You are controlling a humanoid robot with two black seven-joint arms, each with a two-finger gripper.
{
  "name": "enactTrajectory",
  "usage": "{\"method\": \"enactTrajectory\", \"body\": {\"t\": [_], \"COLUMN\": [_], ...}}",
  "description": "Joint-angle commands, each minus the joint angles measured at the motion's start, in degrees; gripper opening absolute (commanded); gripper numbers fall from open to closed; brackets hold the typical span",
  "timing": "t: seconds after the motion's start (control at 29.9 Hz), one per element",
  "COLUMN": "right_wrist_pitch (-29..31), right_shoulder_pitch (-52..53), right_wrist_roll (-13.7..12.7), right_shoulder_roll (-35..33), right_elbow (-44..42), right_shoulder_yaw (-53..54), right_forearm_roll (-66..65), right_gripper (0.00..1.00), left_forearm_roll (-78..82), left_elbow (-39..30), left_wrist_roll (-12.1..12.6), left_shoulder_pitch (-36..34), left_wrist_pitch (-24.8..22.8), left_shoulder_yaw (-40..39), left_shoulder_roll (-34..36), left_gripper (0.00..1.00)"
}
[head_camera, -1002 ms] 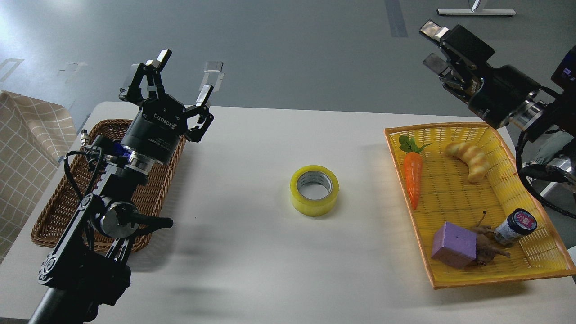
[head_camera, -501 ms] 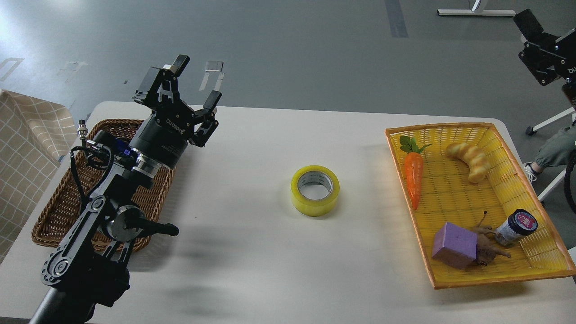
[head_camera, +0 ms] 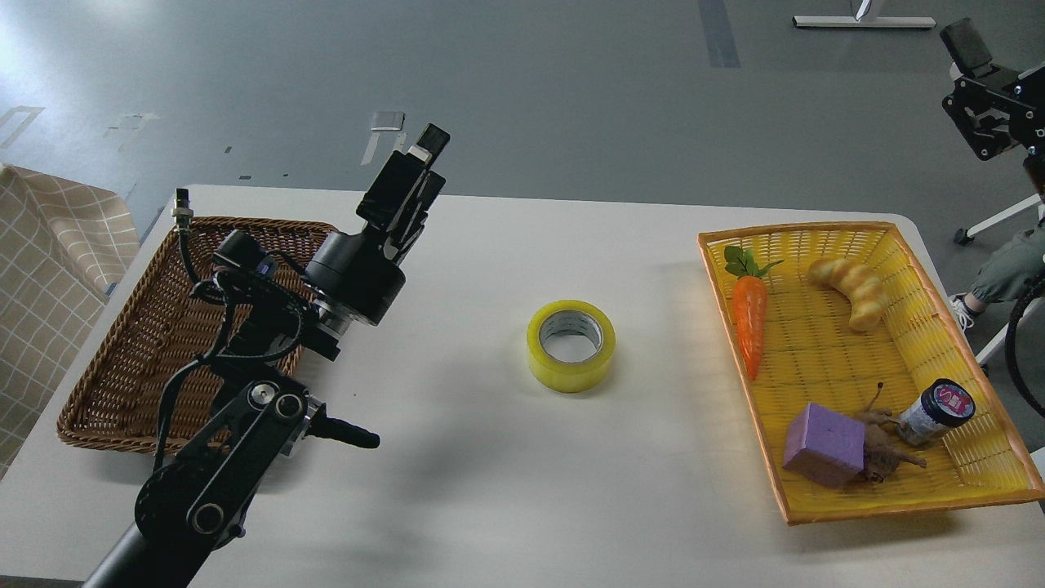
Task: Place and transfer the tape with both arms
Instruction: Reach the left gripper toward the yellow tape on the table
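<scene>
We find the wide roll of translucent yellow packing tape [head_camera: 571, 345] lying flat on its side near the middle of the white surface [head_camera: 490, 474], its grey-white core facing up, untouched by either arm and well apart from both containers. Our left gripper [head_camera: 416, 163] hangs above the surface to the left of the tape, between it and the brown woven wicker basket [head_camera: 122, 351], and points up and away from us; it is turned edge-on, so its two fingers overlap as one dark shape and we cannot tell how its jaws stand. Nothing is seen in its grasp. The black jointed left arm [head_camera: 245, 425] runs from the lower left corner across the near right edge of the wicker basket. Our right gripper [head_camera: 967, 57] shows only in part at the upper right edge of the view, off the surface and well apart from the tape; it is dark and small, and we cannot tell whether its fingers are apart or together. On the right side of the surface sits a shallow yellow plastic basket with an orange rim [head_camera: 816, 514]. It holds an orange toy carrot with green leaves [head_camera: 749, 322] at its left, a curved yellowish bread roll [head_camera: 853, 290] toward the far end, a purple block [head_camera: 824, 455] at the near end, a small dark jar with a red-marked lid [head_camera: 939, 411] lying to the right of the block, and a small brown object [head_camera: 886, 445] between block and jar whose nature we cannot make out. A beige checked cloth [head_camera: 49, 245] shows at the left edge.
</scene>
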Motion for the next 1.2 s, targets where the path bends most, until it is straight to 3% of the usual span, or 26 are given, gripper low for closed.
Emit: {"method": "enactTrajectory", "body": {"t": [0.0, 0.1, 0.13, 0.17, 0.2, 0.27, 0.33, 0.74, 0.97, 1.17], "right_wrist_pitch": [0.0, 0.0, 0.0, 0.0, 0.0, 0.0, 0.0, 0.0, 0.0, 0.0], "right_shoulder_pitch": [-0.1, -0.45, -0.53, -0.54, -0.54, -0.71, -0.97, -1.06, -0.97, -0.89], "right_wrist_roll": [0.17, 0.34, 0.26, 0.25, 0.25, 0.25, 0.25, -0.1, -0.18, -0.19], "right_shoulder_roll": [0.27, 0.97, 1.41, 1.5, 1.5, 1.41, 1.41, 1.24, 1.41, 1.5], "right_elbow": [-0.09, 0.0, -0.17, -0.35, -0.35, -0.7, -1.49, -3.78, -3.78, -3.34], "right_shoulder_yaw": [1.76, 4.4, 5.28, 5.55, 5.55, 5.64, 5.64, 5.82, 5.73, 5.64], "right_forearm_roll": [0.09, 1.14, 2.27, 3.07, 3.08, 4.21, 4.22, 4.22, 4.13, 4.22], "right_gripper": [1.0, 1.0, 1.0, 1.0, 1.0, 1.0, 1.0, 1.0, 1.0, 1.0], "left_forearm_roll": [2.69, 10.84, 17.13, 21.46, 21.5, 22.47, 22.56, 24.13, 29.24, 28.19], "left_elbow": [0.28, 2.12, 3.78, 4.4, 4.41, 4.5, 4.76, 7.56, 10.03, 8.11], "left_wrist_roll": [0.44, 0.53, 1.14, 3.58, 3.6, 12.78, 16.07, 16.78, 17.31, 16.61], "left_shoulder_pitch": [-0.83, -2.07, -2.51, -2.68, -2.69, -3.38, -4.7, -4.44, -4.44, -3.39], "left_wrist_pitch": [4.82, 11.23, 14.21, 14.67, 14.68, 14.33, 14.24, 12.75, 9.05, 9.32], "left_shoulder_yaw": [5.34, 6.06, 6.32, 7.11, 7.11, 9.3, 10.36, 14.58, 14.67, 13.97], "left_shoulder_roll": [-1.08, -1.61, -1.7, -1.78, -1.79, -2.22, -2.4, -0.65, 3.31, 0.95], "left_gripper": [0.99, 0.99, 0.99, 0.99, 0.99, 0.99, 0.99, 0.98, 0.99, 0.99]}}
